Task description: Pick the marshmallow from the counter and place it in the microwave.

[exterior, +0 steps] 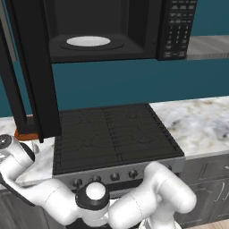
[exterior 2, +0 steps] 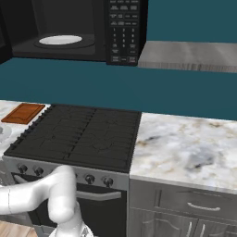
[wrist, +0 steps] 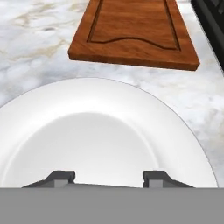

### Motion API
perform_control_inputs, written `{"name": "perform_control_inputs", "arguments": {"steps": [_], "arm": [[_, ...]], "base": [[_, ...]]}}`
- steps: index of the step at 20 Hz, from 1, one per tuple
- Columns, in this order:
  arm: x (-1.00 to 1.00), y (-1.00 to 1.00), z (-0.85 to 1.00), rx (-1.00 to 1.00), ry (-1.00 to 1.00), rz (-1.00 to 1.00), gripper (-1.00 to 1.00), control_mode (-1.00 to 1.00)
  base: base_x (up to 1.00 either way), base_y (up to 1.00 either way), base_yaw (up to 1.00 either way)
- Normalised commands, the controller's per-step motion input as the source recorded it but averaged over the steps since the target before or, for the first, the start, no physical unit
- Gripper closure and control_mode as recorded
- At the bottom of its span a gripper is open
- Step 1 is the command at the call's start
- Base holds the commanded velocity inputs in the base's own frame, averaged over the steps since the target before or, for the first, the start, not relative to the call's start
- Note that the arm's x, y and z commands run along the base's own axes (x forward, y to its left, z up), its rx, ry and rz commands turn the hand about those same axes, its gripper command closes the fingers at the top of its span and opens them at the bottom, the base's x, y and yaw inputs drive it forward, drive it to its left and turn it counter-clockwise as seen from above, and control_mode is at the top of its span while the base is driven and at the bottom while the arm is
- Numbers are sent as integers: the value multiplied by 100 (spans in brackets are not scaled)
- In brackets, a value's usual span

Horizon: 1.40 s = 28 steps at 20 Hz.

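My gripper (wrist: 109, 178) hangs low over a round white plate (wrist: 100, 131) on the marbled counter (wrist: 30, 52). Its two dark fingertips (wrist: 61, 176) stand far apart with nothing visible between them, so it is open. The marshmallow is out of view. The black microwave (exterior: 103, 31) hangs above the stove with its tall door (exterior: 33, 71) swung open to the left. Its dark turntable holds a bare white plate, and its button panel (exterior 2: 122, 30) is on the right. In the left base view my arm bends down to the counter left of the stove.
A brown wooden cutting board (wrist: 135, 30) lies just beyond the plate, also seen as cutting board (exterior 2: 23, 113). The black stove (exterior: 112, 134) with front knobs is to the right of it. More marbled counter (exterior 2: 185, 148) extends right of the stove, under a grey shelf (exterior 2: 190, 55).
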Motion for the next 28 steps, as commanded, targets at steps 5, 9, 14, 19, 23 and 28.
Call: {"name": "perform_control_inputs", "arguments": {"steps": [5, 9, 14, 19, 23, 28], "arm": [[0, -62, 0, 0, -11, 0, 100, -100], [0, -81, 0, 0, -12, 2, 100, -100], [-5, -100, 8, 0, -3, 5, 100, -100], [-16, -100, 31, 0, 0, 8, 100, -100], [-37, -96, 82, 0, 0, 12, 100, -100], [-43, -85, 100, 0, 0, 11, 100, -100]], "base": [[0, 0, 0], [0, 0, 0], [0, 0, 0], [0, 0, 0], [0, 0, 0], [0, 0, 0]]}}
